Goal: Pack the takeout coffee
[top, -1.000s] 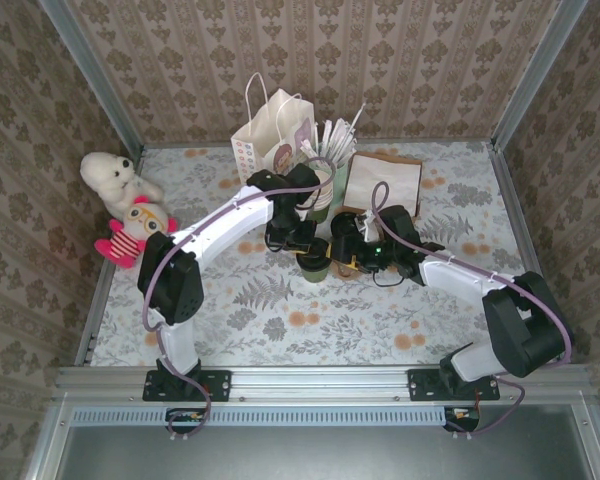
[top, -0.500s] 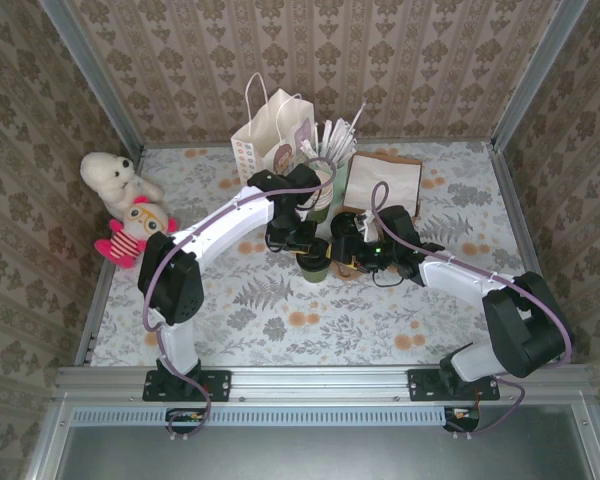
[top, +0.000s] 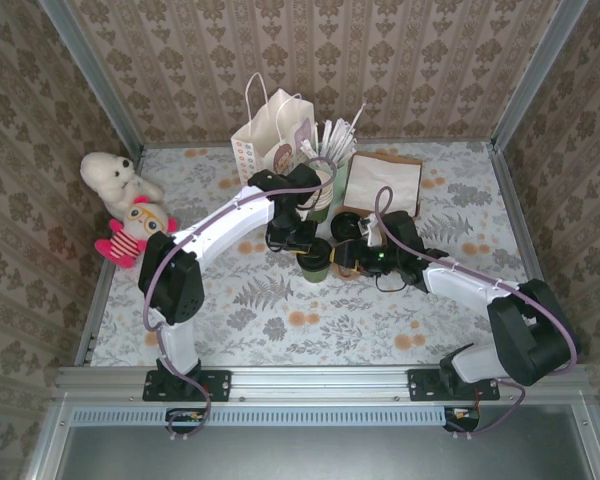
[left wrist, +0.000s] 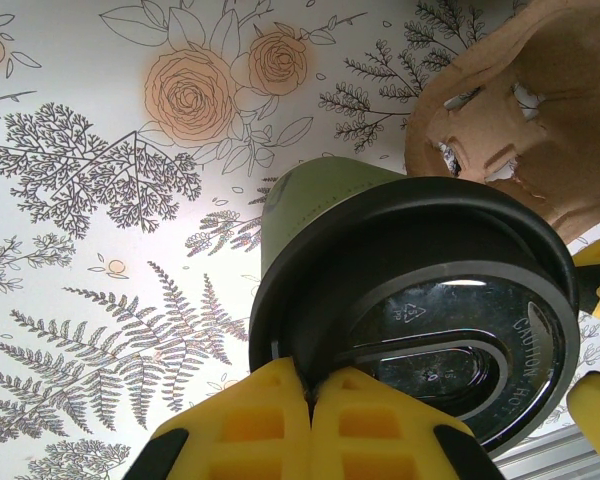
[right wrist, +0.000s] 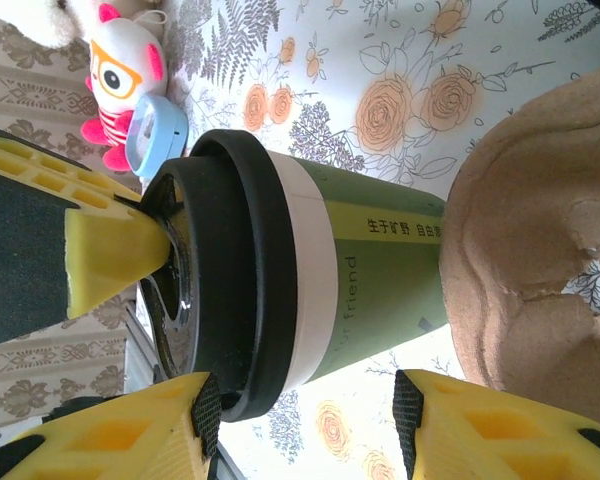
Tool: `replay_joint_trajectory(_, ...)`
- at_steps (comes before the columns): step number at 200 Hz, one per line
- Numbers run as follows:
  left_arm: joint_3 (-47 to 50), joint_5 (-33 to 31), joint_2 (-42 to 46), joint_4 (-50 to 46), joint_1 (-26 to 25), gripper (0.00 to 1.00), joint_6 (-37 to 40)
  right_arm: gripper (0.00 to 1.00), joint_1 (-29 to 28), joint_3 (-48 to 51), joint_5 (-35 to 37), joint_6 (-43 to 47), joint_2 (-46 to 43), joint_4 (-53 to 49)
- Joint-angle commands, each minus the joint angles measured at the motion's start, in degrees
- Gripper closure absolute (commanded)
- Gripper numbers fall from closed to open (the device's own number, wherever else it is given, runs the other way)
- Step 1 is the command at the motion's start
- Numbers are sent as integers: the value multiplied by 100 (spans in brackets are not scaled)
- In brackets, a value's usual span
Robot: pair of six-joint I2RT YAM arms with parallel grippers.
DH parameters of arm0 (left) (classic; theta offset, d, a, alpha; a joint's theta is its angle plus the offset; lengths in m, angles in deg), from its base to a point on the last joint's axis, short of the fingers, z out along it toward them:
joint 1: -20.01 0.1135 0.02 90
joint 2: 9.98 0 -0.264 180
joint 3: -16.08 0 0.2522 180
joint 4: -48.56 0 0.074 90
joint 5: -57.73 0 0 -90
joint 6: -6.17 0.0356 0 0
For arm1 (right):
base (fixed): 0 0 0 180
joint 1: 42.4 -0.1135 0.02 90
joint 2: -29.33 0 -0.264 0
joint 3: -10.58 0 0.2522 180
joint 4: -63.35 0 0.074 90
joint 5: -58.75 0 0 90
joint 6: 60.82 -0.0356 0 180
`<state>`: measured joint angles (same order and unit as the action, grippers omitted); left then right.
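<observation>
We see the takeout coffee [top: 315, 262] standing upright mid-way across the floral table [top: 230, 310]. It is just beside a brown pulp carrier [right wrist: 540, 230] and near the white paper bag [top: 268, 135] behind it, but apart from the bag.

The left gripper [left wrist: 310, 395] is clenched. Its yellow fingers are pressed together with only a seam between them, and the tips sit on the rim of the black lid [left wrist: 420, 310]. We cannot tell whether the rim is nipped between them.

The right gripper [right wrist: 305, 385] has its jaws partway apart and comes at the cup from the other side. One finger is by the lid's rim, the other by the lower green wall next to the carrier. The cup lies across the gap at the fingertips. We cannot tell whether either pad touches it, and we mark no grasp.
</observation>
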<state>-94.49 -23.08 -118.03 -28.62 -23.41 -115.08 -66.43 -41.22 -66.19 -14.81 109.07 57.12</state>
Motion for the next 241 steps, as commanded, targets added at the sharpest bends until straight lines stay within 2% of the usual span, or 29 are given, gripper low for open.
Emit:
replay_joint_trajectory(1,-30,12,-260,-49,-57,100,53,47,-27,-62,10,-121,139,170)
replay_joint_trajectory(33,66,60,-256,8,-69,100,40,48,-42,-50,87,-73,359,36)
replay_joint_trajectory(85,472,25,-236,114,-71,100,39,50,-58,16,592,-18,516,-792)
replay_joint_trajectory(121,1379,-52,-340,179,-17,100,-57,51,-64,-183,1001,71,867,-1784)
replay_joint_trajectory(155,1899,-15,-464,164,0,100,136,52,-75,-110,1001,-241,1081,-1659)
replay_joint_trajectory(178,1774,-3,-619,112,-26,100,275,51,-102,-312,1243,-207,996,-1961)
replay_joint_trajectory(193,1473,-69,-574,-5,-13,100,350,49,-86,-443,984,-166,803,-1922)
replay_joint_trajectory(216,867,-203,-349,-81,10,100,543,44,28,-549,533,-421,392,-1306)
replay_joint_trajectory(241,213,-447,-246,-227,1,100,867,44,221,-733,295,-454,389,-705)
